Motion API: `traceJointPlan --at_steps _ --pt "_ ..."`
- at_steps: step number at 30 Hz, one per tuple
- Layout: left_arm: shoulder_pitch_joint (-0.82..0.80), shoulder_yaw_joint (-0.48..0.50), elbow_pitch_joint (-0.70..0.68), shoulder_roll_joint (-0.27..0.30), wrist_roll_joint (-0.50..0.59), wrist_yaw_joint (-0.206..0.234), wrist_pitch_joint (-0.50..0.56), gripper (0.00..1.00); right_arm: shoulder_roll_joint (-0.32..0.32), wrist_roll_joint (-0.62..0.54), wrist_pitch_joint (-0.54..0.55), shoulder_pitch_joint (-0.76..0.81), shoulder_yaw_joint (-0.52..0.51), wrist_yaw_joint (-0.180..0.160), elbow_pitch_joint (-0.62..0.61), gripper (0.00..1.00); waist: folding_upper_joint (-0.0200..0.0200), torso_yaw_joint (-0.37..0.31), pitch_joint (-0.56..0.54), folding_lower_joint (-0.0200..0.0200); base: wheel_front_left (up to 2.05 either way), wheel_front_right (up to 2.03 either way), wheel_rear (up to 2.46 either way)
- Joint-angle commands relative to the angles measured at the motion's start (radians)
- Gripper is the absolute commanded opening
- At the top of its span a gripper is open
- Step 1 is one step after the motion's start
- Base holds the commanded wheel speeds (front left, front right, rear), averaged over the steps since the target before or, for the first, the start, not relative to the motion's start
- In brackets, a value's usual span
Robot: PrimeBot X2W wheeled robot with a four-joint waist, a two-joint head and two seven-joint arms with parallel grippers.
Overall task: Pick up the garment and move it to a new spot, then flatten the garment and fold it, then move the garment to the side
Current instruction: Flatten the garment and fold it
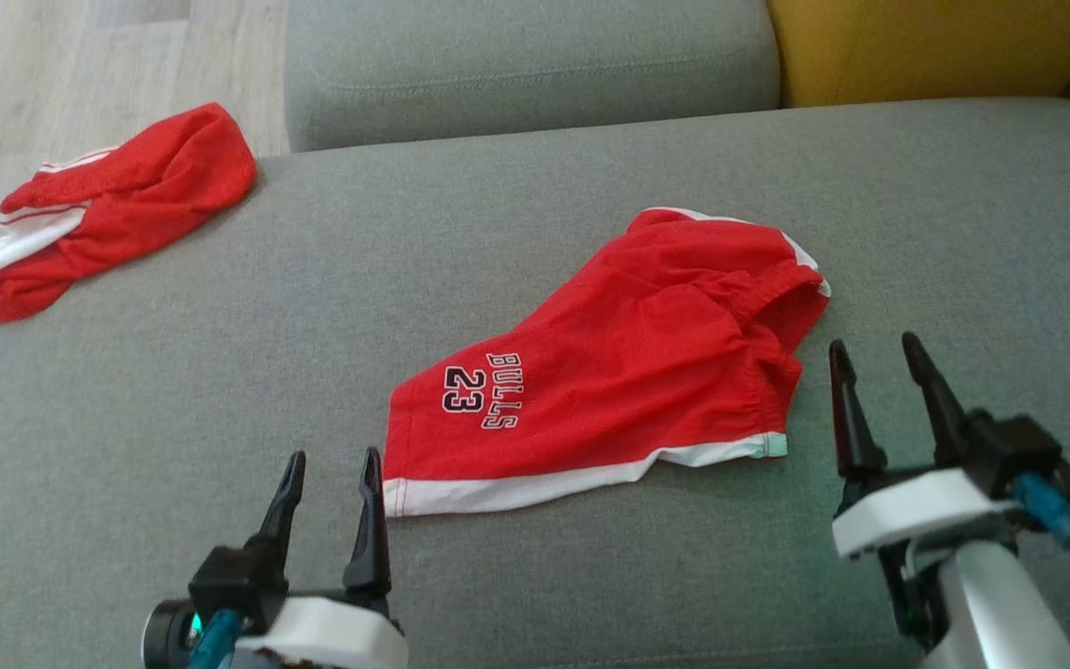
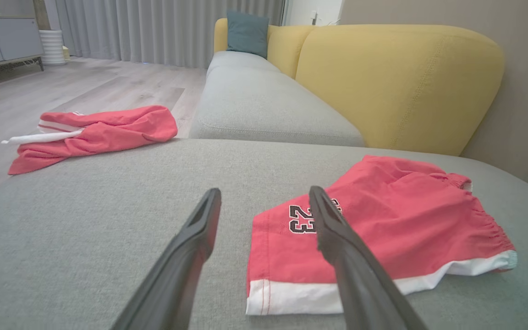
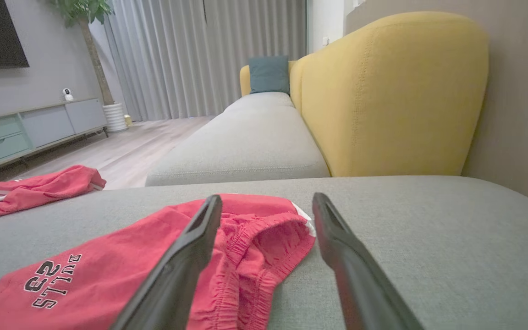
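Observation:
The garment [image 1: 628, 362], red shorts with white trim and "BULLS 23" lettering, lies folded on the grey sofa seat [image 1: 219, 372]. My left gripper [image 1: 331, 465] stands open just left of its hem corner, holding nothing. My right gripper [image 1: 874, 358] is open just right of the elastic waistband, empty too. In the left wrist view the garment [image 2: 397, 224] lies to the right beyond the fingers [image 2: 195, 238]. The right wrist view has the waistband [image 3: 264, 238] between and left of the fingers [image 3: 337, 243].
A second red and white garment [image 1: 117, 209] lies bunched at the seat's far left edge, partly hanging over the wooden floor [image 1: 33, 74]. A grey cushion [image 1: 526, 65] and a yellow backrest [image 1: 925, 46] border the far side.

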Motion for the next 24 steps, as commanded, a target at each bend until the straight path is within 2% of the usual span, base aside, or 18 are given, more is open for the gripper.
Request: traceJointPlan --at_steps 1,4,8,24 --pt "-0.02 0.044 -0.034 -0.007 0.006 -0.003 -0.012 1.0 0.013 -0.014 -0.011 -0.002 0.017 0.007 -0.063 1.0 -0.0001 0.002 -0.005 0.0 0.0 0.0 0.0" --pt "0.002 0.063 -0.039 -0.007 -0.003 0.009 -0.012 1.0 0.03 -0.023 -0.012 0.057 0.022 0.007 -0.128 1.0 -0.0001 0.01 -0.013 0.0 0.0 0.0 0.0" --pt "0.016 0.074 -0.048 -0.007 -0.008 0.021 -0.012 1.0 0.035 -0.002 -0.006 0.096 0.042 0.007 -0.157 1.0 -0.0001 0.019 -0.02 0.0 0.0 0.0 0.0" --pt "0.028 0.088 -0.051 -0.007 -0.001 0.024 -0.012 1.0 0.035 0.037 0.005 0.113 0.065 0.007 -0.152 1.0 -0.0001 0.039 -0.026 0.0 0.0 0.0 0.0"
